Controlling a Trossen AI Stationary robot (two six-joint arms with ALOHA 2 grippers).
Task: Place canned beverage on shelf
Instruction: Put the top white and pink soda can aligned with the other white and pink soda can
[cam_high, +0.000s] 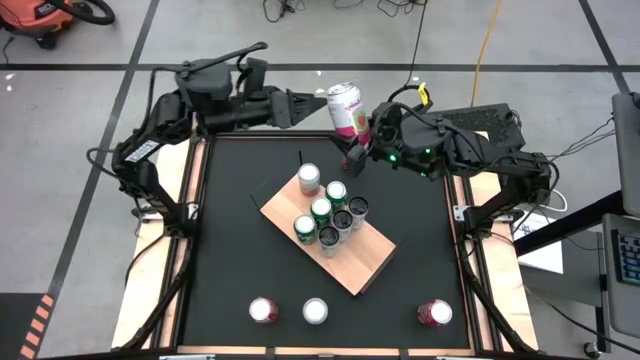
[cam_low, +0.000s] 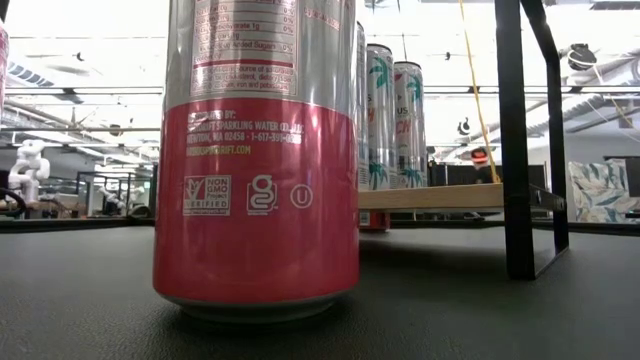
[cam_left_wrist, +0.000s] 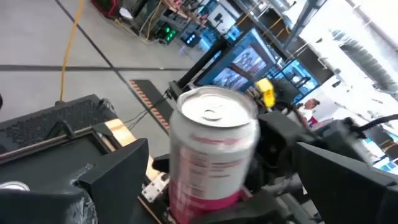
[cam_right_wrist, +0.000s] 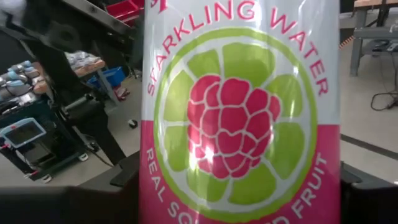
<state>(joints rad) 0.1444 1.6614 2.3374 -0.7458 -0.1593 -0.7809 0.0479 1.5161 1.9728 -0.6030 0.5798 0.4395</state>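
Note:
A pink-and-white beverage can (cam_high: 344, 108) hangs roughly upright above the table's far edge, with my right gripper (cam_high: 353, 131) shut on it. My left gripper (cam_high: 312, 103) is level with the can, just to its left. Its open fingers (cam_left_wrist: 118, 177) stand on either side of the can (cam_left_wrist: 211, 155), and I see no touch. The shelf (cam_high: 352, 262), a tan board on black rods, stands at the table's middle with several cans (cam_high: 328, 208) upright on its far half. In the low view its board (cam_low: 440, 197) carries cans (cam_low: 392, 120). My right gripper pinches the can's lower body (cam_right_wrist: 155, 186) between its two fingers (cam_right_wrist: 364, 190), one on each side of the round wall. The fingers come nearly level from the table's right side. The can stands roughly upright in the hold, top up, lifted clear of the table.
Three more cans stand upright along the table's near edge (cam_high: 263, 310) (cam_high: 316, 311) (cam_high: 434, 313); the middle one fills the low view (cam_low: 258, 160). The shelf's near-right half is bare wood. Pale wooden rails (cam_high: 150, 300) run along the black table's sides.

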